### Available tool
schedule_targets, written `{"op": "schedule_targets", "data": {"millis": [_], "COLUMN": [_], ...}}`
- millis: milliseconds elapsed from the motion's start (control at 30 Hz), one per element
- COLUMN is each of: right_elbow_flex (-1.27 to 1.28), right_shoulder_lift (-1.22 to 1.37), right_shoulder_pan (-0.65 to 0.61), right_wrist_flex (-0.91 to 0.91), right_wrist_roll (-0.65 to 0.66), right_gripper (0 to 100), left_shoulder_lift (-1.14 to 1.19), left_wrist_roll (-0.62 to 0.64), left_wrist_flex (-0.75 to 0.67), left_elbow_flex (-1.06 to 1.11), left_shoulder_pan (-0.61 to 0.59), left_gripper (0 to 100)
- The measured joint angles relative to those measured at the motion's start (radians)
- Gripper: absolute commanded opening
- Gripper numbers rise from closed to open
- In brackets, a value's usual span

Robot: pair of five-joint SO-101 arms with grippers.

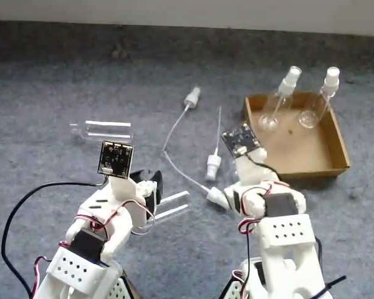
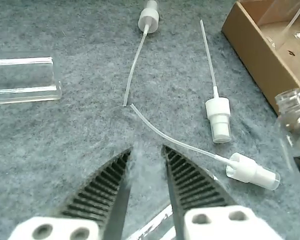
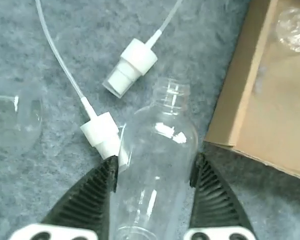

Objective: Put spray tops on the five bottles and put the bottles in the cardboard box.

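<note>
With the left gripper (image 2: 145, 150), hovers low, fingers a little apart and gripping nothing, three spray tops (image 2: 218, 120) lying loose beyond the tips. With the right gripper (image 3: 155, 167), pinches an uncapped bottle (image 3: 160, 130) by its body, neck poking past the fingertips, just beside the cardboard box (image 3: 237, 95).

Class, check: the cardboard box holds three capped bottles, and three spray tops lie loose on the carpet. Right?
No. The high view shows two capped bottles in the cardboard box, not three. The three loose spray tops are correct.
</note>
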Motion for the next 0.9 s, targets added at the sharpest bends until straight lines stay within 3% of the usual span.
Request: {"op": "schedule_targets", "data": {"millis": [333,567,900], "right_elbow_flex": [0.129,0.183,0.184], "right_shoulder_lift": [-0.008,-0.008,-0.008], "right_shoulder_pan": [0.006,0.006,0.006], "right_wrist_flex": [-0.072,-0.071,-0.021], "right_wrist_roll": [0.015,0.106,0.112], "right_gripper": [5.1,18.0,25.0], "left_shoulder_lift": [0.0,0.0,-0.002], "left_wrist_roll": [0.0,0.0,0.0], "left_wrist_flex": [0.0,0.0,0.0], "left_elbow_flex": [0.0,0.0,0.006], "left_shoulder_pan": [0.0,0.0,0.0], "left_gripper": [6,6,6]}}
